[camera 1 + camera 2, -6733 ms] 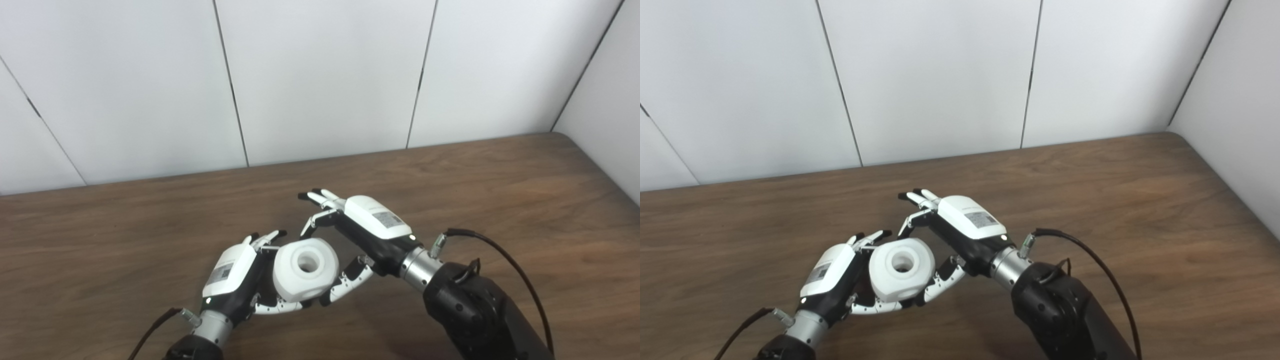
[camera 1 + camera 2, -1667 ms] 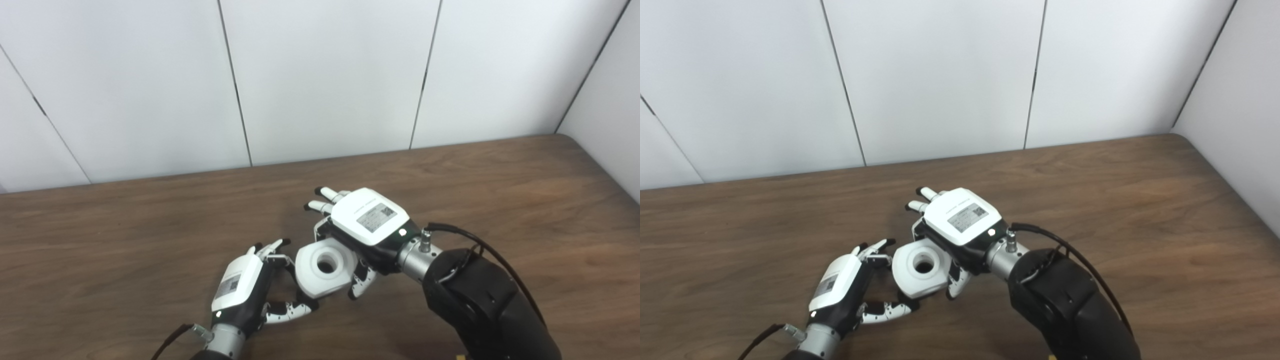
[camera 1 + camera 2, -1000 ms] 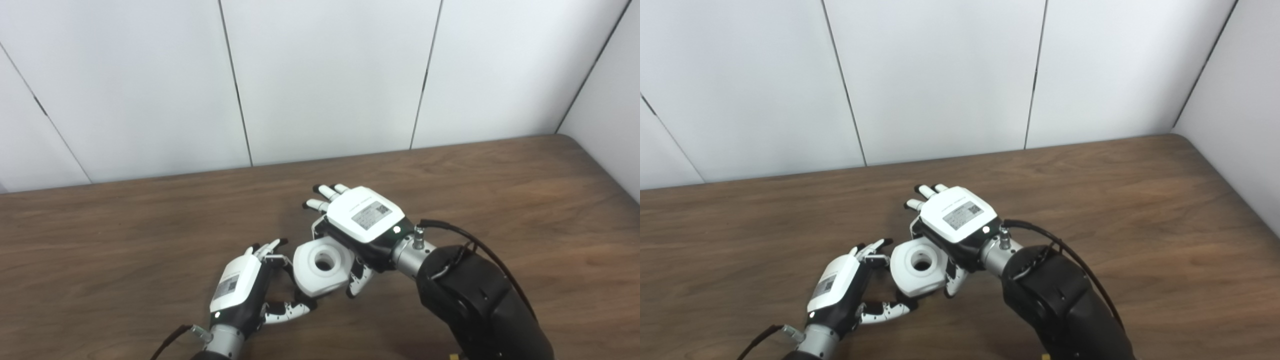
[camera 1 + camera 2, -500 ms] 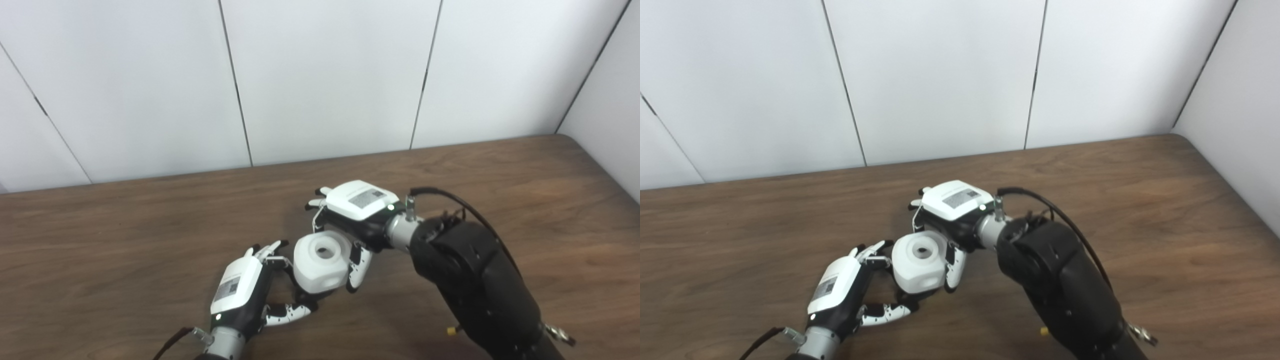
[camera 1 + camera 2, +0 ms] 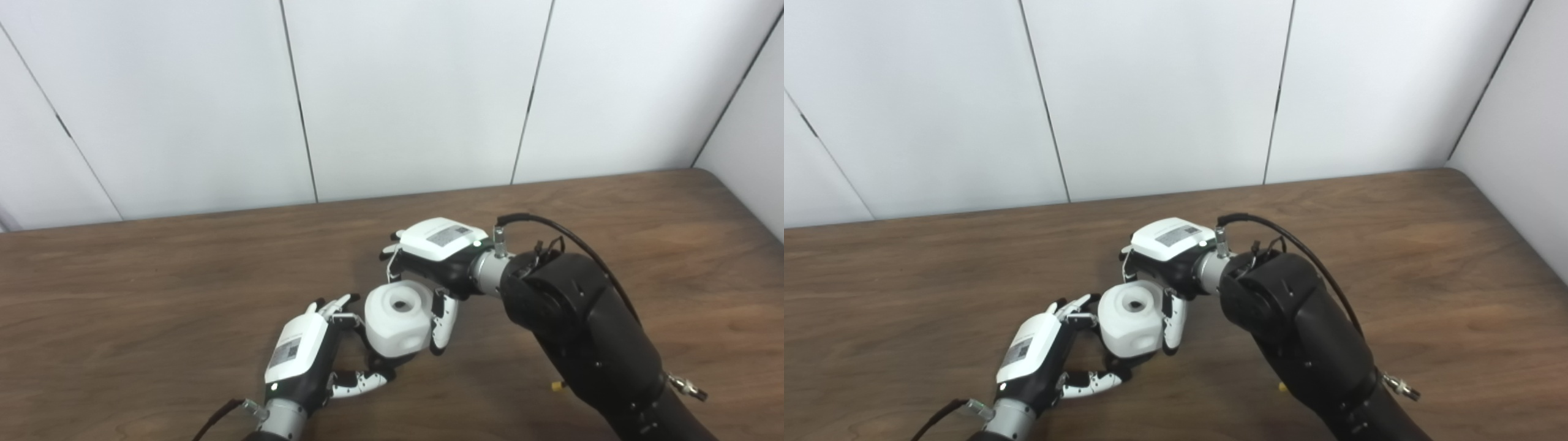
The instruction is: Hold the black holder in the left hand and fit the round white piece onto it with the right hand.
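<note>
currently, nearest the camera, the left hand [image 5: 301, 355] sits low over the table [image 5: 122, 306], palm turned toward the centre, its fingers [image 5: 361, 381] curled under and beside the round white piece [image 5: 398, 318]. what they close on is hidden behind that piece; only a dark sliver [image 5: 1118, 366] shows at the piece's lower edge, and it cannot be told whether this is the black holder or part of the hand. whether the left hand truly grips anything cannot be told.

just beyond, the round white piece is held between the two hands, its bore facing up and slightly toward the camera. it appears raised off the table, though contact below is hidden.

farther back, the right hand [image 5: 441, 257] reaches down over the piece from behind, thumb [image 5: 441, 315] pressed against its right flank and the other fingers wrapped around the far side. it is clamped on the piece.

judgement: the step in hand is seating the piece on the holder. to do it well, the right hand should keep the bore axis in line with the holder below, press straight down rather than at a tilt, and avoid twisting the grip, as the smooth rounded body may slip between the fingers. the left hand should brace firmly so the holder does not rock or slide away under load. seating cannot be confirmed from either view; the joint is concealed.
</note>
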Robot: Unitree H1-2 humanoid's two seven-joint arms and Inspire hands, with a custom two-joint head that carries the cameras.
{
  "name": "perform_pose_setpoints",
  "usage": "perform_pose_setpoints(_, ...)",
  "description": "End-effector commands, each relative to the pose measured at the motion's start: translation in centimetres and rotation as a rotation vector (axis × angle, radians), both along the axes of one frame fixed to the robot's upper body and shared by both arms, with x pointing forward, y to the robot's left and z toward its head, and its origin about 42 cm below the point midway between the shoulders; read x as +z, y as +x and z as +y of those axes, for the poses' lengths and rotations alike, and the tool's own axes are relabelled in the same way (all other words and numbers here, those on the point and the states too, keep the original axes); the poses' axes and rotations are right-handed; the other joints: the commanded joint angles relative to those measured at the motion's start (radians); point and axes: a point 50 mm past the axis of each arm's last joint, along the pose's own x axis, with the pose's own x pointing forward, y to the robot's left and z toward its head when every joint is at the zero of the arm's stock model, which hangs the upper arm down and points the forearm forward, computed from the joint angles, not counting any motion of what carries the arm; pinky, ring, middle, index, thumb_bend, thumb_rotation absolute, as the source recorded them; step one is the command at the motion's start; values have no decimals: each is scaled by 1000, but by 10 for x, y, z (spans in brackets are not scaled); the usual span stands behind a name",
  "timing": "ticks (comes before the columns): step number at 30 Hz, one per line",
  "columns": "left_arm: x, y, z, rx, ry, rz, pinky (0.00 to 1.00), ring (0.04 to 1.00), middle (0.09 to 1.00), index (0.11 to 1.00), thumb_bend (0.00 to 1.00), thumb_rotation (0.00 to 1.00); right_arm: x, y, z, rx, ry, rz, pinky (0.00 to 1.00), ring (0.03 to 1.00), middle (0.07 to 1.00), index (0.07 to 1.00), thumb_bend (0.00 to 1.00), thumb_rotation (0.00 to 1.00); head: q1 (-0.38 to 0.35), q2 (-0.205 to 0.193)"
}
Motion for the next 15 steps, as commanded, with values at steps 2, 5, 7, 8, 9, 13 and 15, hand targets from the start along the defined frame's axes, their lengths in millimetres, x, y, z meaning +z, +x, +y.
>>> perform_pose_setpoints(2, 11, 4, -10, -31, -31, -63, 1000, 916, 913, 482, 514, 47, -10, -3, -4, -1, -62, 18, 998, 1000, 925, 486, 511, 144, -2, -1)
perform_pose_setpoints(5, 10, 4, -10, -32, -31, -61, 1000, 919, 914, 482, 514, 47, -8, -7, -4, 8, -66, -5, 994, 1000, 923, 488, 511, 143, -1, -1)
perform_pose_setpoints(7, 10, 4, -11, -32, -29, -65, 1000, 917, 914, 482, 514, 47, -7, -11, -3, 11, -68, -20, 986, 1000, 919, 488, 511, 143, 0, -1)
perform_pose_setpoints(8, 10, 4, -11, -32, -30, -65, 1000, 916, 914, 482, 514, 47, -6, -13, -2, 10, -71, -27, 985, 1000, 918, 488, 511, 143, 0, -1)
perform_pose_setpoints(9, 10, 4, -11, -31, -30, -65, 1000, 917, 914, 482, 514, 47, -6, -15, -2, 8, -75, -36, 984, 1000, 918, 488, 511, 143, 0, -1)
perform_pose_setpoints(13, 11, 4, -11, -30, -31, -67, 1000, 916, 912, 482, 515, 47, -7, -22, -2, 9, -76, -85, 966, 990, 908, 488, 512, 143, 0, -1)
perform_pose_setpoints(15, 10, 4, -11, -29, -32, -68, 1000, 915, 912, 482, 514, 47, -8, -26, -2, 7, -79, -102, 972, 992, 910, 489, 512, 143, 0, -1)
